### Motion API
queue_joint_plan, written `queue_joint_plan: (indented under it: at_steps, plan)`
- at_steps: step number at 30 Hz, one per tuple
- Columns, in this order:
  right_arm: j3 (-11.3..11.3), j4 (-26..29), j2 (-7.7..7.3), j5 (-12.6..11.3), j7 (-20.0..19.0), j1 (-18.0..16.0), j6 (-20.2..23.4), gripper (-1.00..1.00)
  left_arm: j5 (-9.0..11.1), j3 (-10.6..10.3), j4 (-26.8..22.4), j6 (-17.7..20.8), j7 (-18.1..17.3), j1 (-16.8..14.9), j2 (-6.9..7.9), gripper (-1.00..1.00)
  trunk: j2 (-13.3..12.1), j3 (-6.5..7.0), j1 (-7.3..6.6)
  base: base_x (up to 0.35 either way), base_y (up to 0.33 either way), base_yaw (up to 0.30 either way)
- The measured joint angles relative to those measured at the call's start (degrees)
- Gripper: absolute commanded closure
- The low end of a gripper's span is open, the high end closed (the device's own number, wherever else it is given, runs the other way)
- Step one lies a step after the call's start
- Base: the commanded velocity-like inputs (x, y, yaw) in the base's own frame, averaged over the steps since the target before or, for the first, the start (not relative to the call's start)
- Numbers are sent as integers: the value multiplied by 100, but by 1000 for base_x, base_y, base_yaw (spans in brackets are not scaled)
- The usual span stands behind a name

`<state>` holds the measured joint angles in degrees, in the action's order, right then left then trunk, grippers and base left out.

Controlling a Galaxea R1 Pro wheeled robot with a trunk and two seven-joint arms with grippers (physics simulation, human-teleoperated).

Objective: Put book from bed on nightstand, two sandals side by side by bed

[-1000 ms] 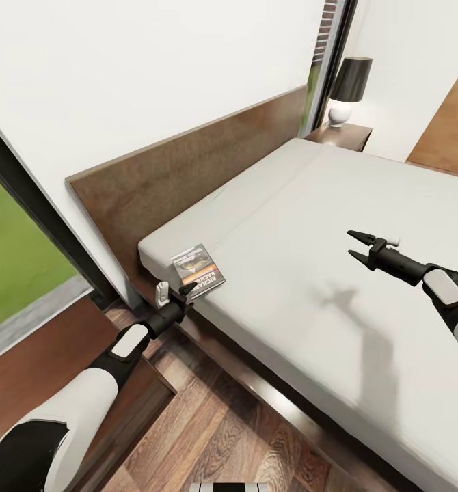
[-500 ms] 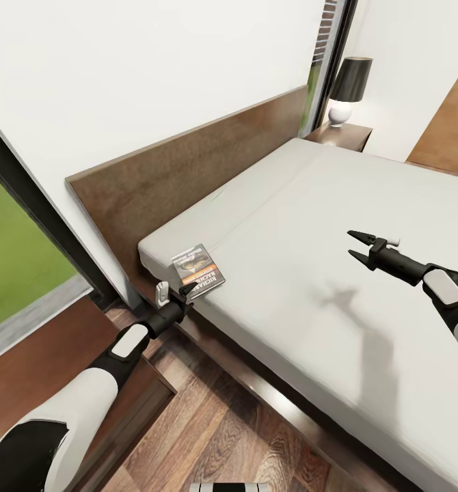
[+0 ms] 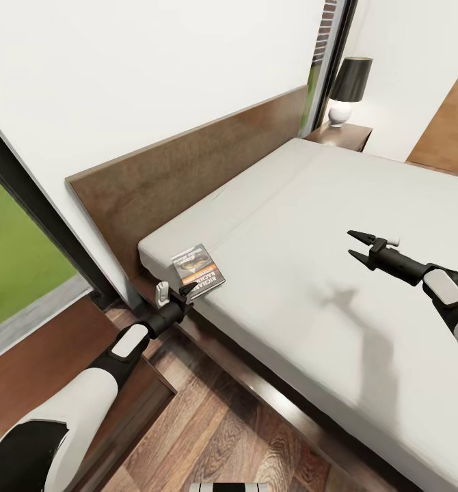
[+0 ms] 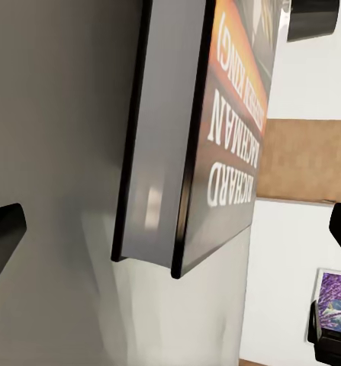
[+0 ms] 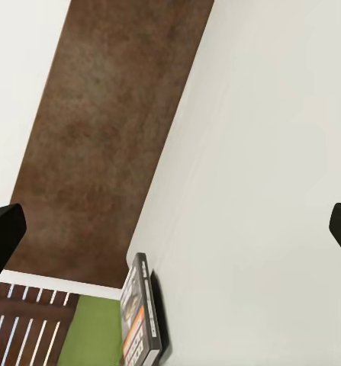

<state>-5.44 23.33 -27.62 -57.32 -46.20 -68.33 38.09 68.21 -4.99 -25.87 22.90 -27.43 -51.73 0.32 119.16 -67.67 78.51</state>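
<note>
Left gripper (image 3: pixel 185 290) poised at the book (image 3: pixel 199 271); no change across the last second.

Nothing moves between frames: both arms are static, so the grasp is not yet made. One book lies flat on the near-left corner of the bed (image 3: pixel 338 225), overhanging the edge; the left gripper sits open, fingers either side of its corner. The right gripper (image 3: pixel 353 245) hovers open over the mattress, empty. One nightstand (image 3: pixel 348 136) with one lamp (image 3: pixel 348 90) stands far right.

White bedroom with wood floor

Plain white walls (image 3: pixel 154 61), brown plank floor (image 3: pixel 215 437), a black-framed window (image 3: pixel 24 198) showing green grass, and a black-shaded lamp (image 3: pixel 350 80) in the far corner.
</note>
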Motion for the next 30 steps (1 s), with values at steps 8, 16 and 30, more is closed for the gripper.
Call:
queue_joint_plan:
  at_steps: [8,16,30]
  plan:
    - [1,0,0,-6,0,0,2,-100,0,-7,-5,-2,17,0,0,-100,0,0,0,0,0,0]
    - [1,0,0,-6,0,0,3,-100,3,-7,-15,-29,25,0,0,-100,0,0,0,0,0,0]
    - [1,0,0,-8,0,0,2,-100,7,-9,-17,-52,27,0,0,-100,0,0,0,0,0,0]
